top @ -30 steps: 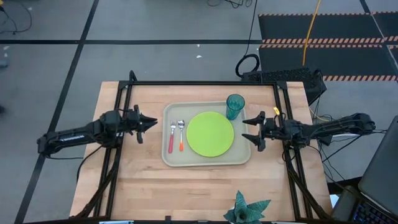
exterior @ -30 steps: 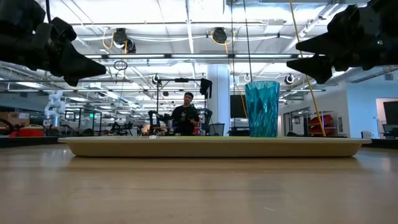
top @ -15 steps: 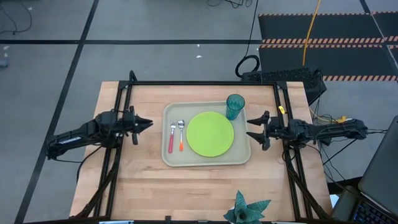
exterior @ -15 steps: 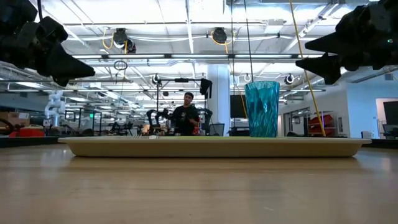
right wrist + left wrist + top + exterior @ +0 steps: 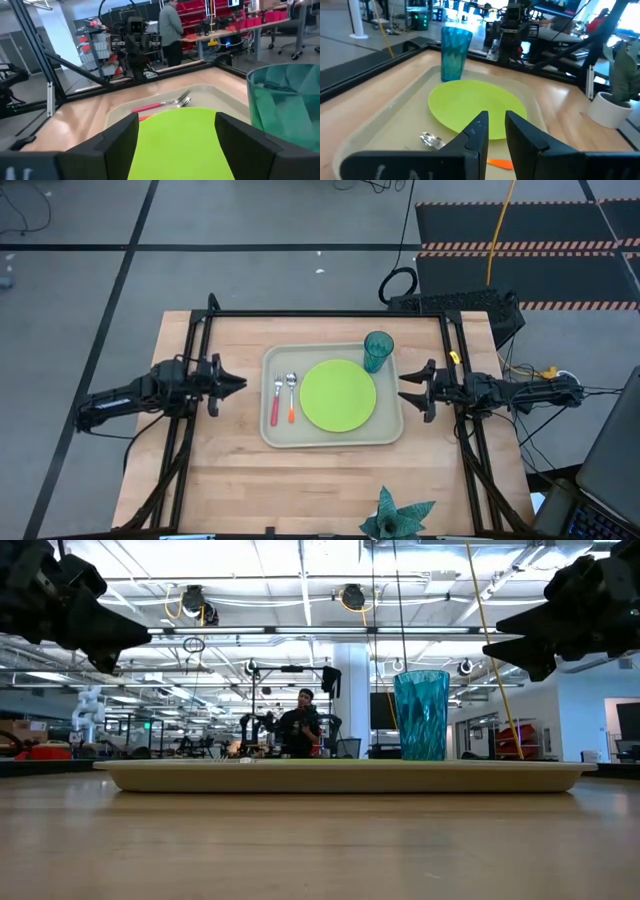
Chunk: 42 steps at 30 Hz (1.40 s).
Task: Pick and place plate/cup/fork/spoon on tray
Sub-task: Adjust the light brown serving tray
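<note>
Overhead, a pale wooden counter (image 5: 230, 470) framed by black rails stands on a grey floor crossed with dark tape lines, striped black mats lying beyond its far right corner. Level with its surface, the room behind opens into a bright workshop hall with ceiling lights, benches and a person (image 5: 302, 725) standing far off. At the counter's centre sits the tray (image 5: 333, 436), with the plate (image 5: 338, 395) in its middle, the cup (image 5: 378, 351) upright at the far right corner, and the fork (image 5: 275, 402) and spoon (image 5: 291, 398) lying side by side left of the plate. The left gripper (image 5: 232, 383) hangs off the tray's left edge, fingers nearly together and empty; the right gripper (image 5: 408, 390) hangs off its right edge, fingers apart and empty. A spiky teal leafy ornament (image 5: 400, 518) stands at the near edge.
</note>
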Motion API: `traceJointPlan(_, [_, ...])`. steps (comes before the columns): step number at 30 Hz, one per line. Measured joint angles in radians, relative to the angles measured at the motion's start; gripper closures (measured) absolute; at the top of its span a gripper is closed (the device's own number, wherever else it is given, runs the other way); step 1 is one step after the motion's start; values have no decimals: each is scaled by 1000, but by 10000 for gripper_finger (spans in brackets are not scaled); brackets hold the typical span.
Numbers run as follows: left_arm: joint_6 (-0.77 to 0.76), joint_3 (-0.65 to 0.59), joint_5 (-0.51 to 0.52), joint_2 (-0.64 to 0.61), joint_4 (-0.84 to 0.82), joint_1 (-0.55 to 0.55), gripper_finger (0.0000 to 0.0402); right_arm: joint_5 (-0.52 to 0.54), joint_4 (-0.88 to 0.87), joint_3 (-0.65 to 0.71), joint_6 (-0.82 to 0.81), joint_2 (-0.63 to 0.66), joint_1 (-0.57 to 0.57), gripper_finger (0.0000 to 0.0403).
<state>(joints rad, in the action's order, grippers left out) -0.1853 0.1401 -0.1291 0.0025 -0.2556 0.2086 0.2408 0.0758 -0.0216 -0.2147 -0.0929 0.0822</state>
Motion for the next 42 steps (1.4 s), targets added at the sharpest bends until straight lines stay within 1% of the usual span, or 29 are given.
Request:
traceJointPlan(6, [-1, -32, 6, 0, 46, -35, 335, 46, -18, 0, 26, 1, -2, 159])
traceJointPlan(11, [-12, -59, 34, 0, 52, -47, 335, 47, -22, 0, 47, 1, -2, 170])
traceJointPlan(13, [-7, -60, 51, 0, 57, -48, 335, 48, -25, 0, 24, 0, -2, 175])
traceJointPlan(15, [-4, -60, 54, 0, 58, -48, 335, 47, -28, 0, -22, -4, -2, 180])
traceJointPlan(18, [-2, -60, 87, 0, 59, -48, 335, 43, -29, 0, -98, -20, -2, 183])
traceJointPlan(20, [1, -60, 118, 0, 69, -48, 335, 22, -31, 0, -105, -37, -2, 183])
traceJointPlan(22, [2, -60, 130, 0, 85, -47, 335, 29, -27, 0, -105, -53, -2, 183])
traceJointPlan(25, [3, -60, 130, 0, 87, -47, 334, 59, -1, 0, -96, -65, -3, 183])
traceJointPlan(32, [-11, -60, 129, 6, 55, -48, 334, -51, 58, 0, -31, -66, -3, 183])
traceJointPlan(34, [-26, -60, 129, 5, 55, -48, 334, -60, 106, 0, -18, -66, -2, 183])
traceJointPlan(38, [-27, -60, 128, 6, 54, -48, 334, -41, 226, 1, 28, -65, -3, 183])
traceJointPlan(42, [-18, -59, 129, 6, 53, -48, 334, 42, 249, 1, 13, -65, -3, 183])
